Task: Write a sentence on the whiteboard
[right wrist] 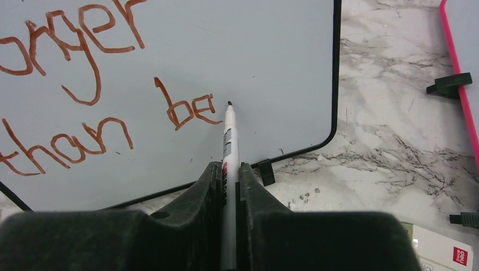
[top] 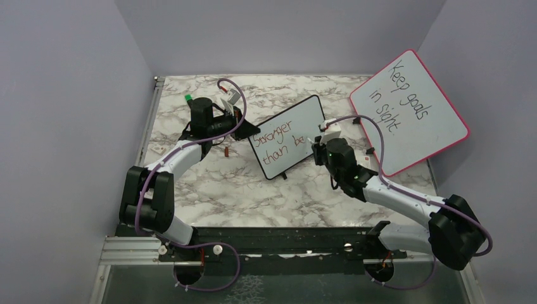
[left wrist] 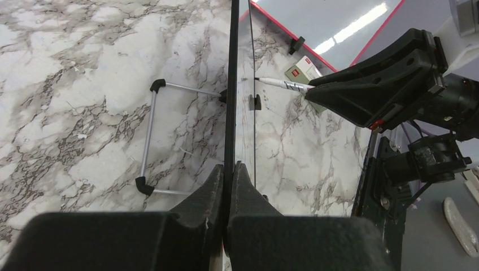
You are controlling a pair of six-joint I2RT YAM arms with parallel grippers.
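**Reddish-brown words part-written on a thin, clamped board**

Reddish-brown lettering, the sentence [right wrist: 96,84], read "Stronger" over "than be" on the whiteboard [top: 297,130]. The board stood tilted on a wire stand [left wrist: 148,141] near the middle of the marble tabletop [top: 253,196]. A pink-framed board [top: 411,111] leaned at the tabletop's 2 o'clock.

The left jaws were closed on the whiteboard's black frame at its 9 o'clock edge, one finger on each face. The right jaws were closed on a white marker [right wrist: 229,138]. Its tip was at the board face, just at 3 o'clock of the last letters; actual contact could not be told for sure.

The board looked light, stiff and thin, with a glossy face likely to be slippery. On so slight a stand it would probably slide or tip under pen pressure. The frame edge, clear of the writing, seemed the right place to pinch it. The marker's barrel was slim and smooth and was held well back from the tip. It could pivot in the grip, so gentle pressure seemed wise.
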